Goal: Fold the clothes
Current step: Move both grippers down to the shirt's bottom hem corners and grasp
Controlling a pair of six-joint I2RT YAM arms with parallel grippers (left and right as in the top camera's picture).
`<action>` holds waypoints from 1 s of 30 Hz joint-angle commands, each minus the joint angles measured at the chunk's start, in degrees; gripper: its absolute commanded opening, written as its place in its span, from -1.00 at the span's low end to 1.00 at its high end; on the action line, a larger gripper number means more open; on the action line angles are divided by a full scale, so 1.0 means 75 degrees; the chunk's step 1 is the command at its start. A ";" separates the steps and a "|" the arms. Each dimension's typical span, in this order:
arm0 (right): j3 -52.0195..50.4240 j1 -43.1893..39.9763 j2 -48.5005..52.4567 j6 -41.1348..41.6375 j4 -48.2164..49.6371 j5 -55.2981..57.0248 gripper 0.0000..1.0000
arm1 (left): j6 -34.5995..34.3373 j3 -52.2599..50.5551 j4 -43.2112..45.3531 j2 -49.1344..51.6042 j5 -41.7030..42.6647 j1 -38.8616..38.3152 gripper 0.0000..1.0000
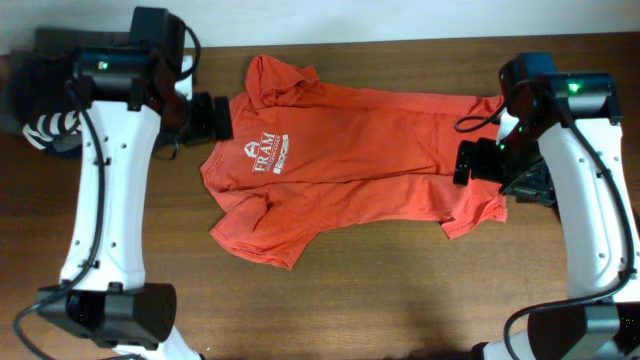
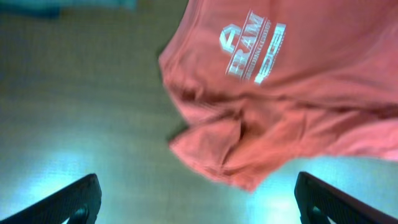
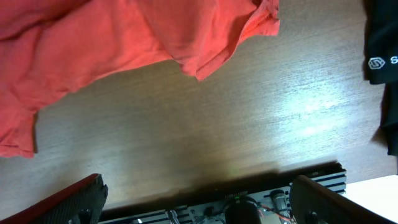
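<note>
A red-orange shirt (image 1: 350,150) lies spread and rumpled across the wooden table, with white lettering near its left end and a sleeve bunched at the front left. My left gripper (image 1: 215,117) is open and empty at the shirt's left edge; in the left wrist view its fingers (image 2: 199,202) are wide apart above bare table, with the shirt (image 2: 280,93) ahead of them. My right gripper (image 1: 468,163) is open and empty over the shirt's right end; in the right wrist view its fingers (image 3: 199,199) frame black hardware, with the shirt (image 3: 93,50) at the upper left.
A dark garment with white stripes (image 1: 40,110) lies at the table's back left corner. A black fabric item with a small white logo (image 3: 382,50) lies at the right. The table's edge (image 3: 249,180) runs well clear of the right gripper.
</note>
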 commanded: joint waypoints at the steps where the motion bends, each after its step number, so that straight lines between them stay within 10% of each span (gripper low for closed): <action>1: -0.0184 -0.0026 -0.0335 -0.0041 -0.0044 0.0152 0.97 | -0.0417 -0.0012 -0.0364 -0.0312 -0.0050 -0.0087 0.98; 30: -0.1830 -0.0836 -0.0816 0.0790 0.0562 -0.0055 0.97 | 0.1105 -0.7568 0.5103 -0.0723 0.1684 0.0455 0.98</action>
